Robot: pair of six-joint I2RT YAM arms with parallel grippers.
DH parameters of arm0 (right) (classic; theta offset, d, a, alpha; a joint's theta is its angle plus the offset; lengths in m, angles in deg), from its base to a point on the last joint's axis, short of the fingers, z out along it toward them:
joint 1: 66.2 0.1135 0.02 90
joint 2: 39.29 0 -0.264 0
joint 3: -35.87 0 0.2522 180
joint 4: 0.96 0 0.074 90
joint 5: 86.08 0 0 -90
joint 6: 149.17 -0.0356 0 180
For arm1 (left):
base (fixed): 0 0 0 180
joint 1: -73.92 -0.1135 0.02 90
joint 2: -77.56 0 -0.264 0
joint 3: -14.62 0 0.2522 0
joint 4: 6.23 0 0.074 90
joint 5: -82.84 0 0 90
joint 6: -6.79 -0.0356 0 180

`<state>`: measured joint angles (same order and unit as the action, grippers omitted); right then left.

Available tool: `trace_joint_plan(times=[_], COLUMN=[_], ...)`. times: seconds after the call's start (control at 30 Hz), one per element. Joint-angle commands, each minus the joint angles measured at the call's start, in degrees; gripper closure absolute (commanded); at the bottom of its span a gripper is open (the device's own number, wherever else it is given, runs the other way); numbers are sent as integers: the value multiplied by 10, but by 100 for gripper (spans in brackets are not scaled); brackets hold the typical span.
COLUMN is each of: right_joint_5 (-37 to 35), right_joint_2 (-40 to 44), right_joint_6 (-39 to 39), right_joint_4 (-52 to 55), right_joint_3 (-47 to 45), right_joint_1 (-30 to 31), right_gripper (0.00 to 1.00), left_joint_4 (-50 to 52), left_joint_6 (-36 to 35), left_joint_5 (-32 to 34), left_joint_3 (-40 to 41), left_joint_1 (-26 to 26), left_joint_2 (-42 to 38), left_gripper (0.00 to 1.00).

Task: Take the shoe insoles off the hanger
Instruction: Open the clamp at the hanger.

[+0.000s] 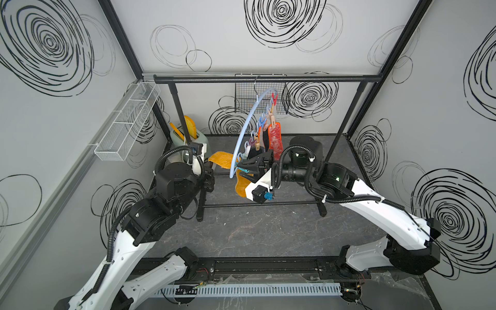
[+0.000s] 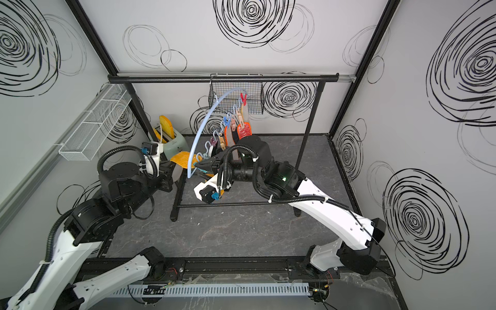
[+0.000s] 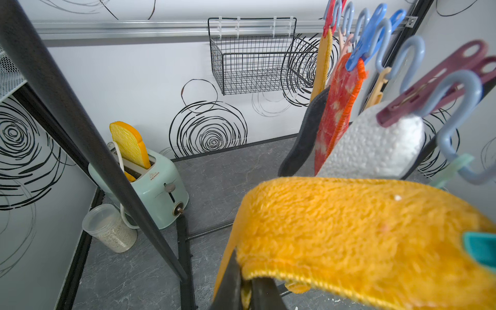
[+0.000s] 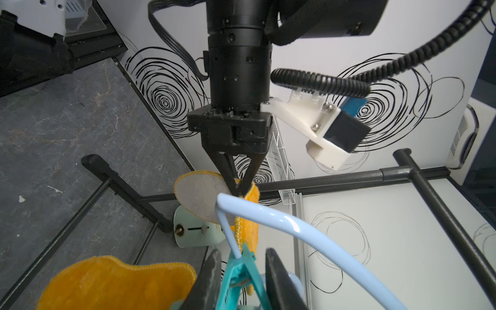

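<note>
Insole (image 3: 362,236), fuzzy orange, clamped in L hand (image 4: 239,189); R hand (image 4: 243,252) astride teal peg (image 4: 239,273) on hanger (image 4: 268,216), can't tell if pinching.

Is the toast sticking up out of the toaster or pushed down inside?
Sticking up: the yellow toast slice stands tall above the slot of the mint-green toaster.

Fuzzy cloth insole (image 3: 349,236), glossy plastic hanger (image 4: 281,218), matt metal rack (image 1: 268,78)
</note>
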<state>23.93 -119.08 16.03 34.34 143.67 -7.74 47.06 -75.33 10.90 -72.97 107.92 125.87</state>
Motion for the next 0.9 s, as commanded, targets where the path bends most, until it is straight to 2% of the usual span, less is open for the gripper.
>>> trace_joint_plan(times=[0.0, 0.07, 0.27, 0.53, 0.87], right_joint_5=[-9, -9, -9, -7, -2], right_joint_2=[3, 3, 1, 2, 5], right_joint_6=[14, 16, 16, 14, 9], right_joint_4=[10, 9, 6, 3, -1], right_joint_3=[10, 7, 6, 5, 1], right_joint_1=[6, 5, 5, 4, 3], right_gripper=[73, 78, 86, 87, 87], left_joint_4=[-14, -14, -8, -5, -3], left_joint_6=[-9, -10, -7, 6, 83], left_joint_5=[-5, -4, -8, -4, -19], left_joint_3=[3, 2, 4, 33, 140], left_joint_1=[-5, -6, -8, -12, -29], left_joint_2=[-3, -4, -5, -17, -49], left_gripper=[87, 87, 87, 87, 88])
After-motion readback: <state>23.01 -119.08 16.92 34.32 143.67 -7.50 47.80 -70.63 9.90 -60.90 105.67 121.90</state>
